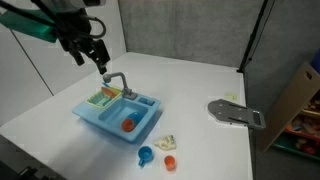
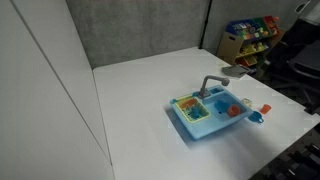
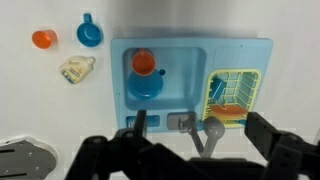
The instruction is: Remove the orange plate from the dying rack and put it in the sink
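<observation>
The orange plate point(image 3: 228, 114) stands on edge in the yellow drying rack point(image 3: 236, 90) at one end of the blue toy sink unit point(image 3: 190, 50). The sink basin point(image 3: 150, 85) holds a blue dish with an orange cup point(image 3: 143, 62) on it. My gripper point(image 3: 200, 127) is open and empty, hovering above the grey faucet point(image 3: 205, 130). In an exterior view the gripper point(image 1: 92, 52) hangs well above the rack point(image 1: 101, 98). The sink unit also shows in an exterior view point(image 2: 210, 110).
A blue cup point(image 1: 146, 155), an orange cup point(image 1: 170, 161) and a small bottle point(image 1: 166, 143) lie on the white table in front of the sink. A grey flat object point(image 1: 235, 113) lies further off. A wall stands behind the table.
</observation>
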Controlling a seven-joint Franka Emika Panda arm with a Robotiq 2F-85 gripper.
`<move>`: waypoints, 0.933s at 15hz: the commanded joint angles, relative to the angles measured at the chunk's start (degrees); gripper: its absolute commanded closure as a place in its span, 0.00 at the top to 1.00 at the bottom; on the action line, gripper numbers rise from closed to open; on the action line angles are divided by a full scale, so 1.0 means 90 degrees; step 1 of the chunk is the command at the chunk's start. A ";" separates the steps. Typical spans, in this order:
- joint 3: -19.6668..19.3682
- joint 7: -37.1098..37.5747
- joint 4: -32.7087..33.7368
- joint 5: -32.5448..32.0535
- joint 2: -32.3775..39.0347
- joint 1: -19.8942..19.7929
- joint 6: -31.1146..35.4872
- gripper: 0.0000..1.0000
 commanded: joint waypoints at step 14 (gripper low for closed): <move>0.0373 0.0201 0.0511 -0.0043 0.0036 0.0025 -0.0254 1.00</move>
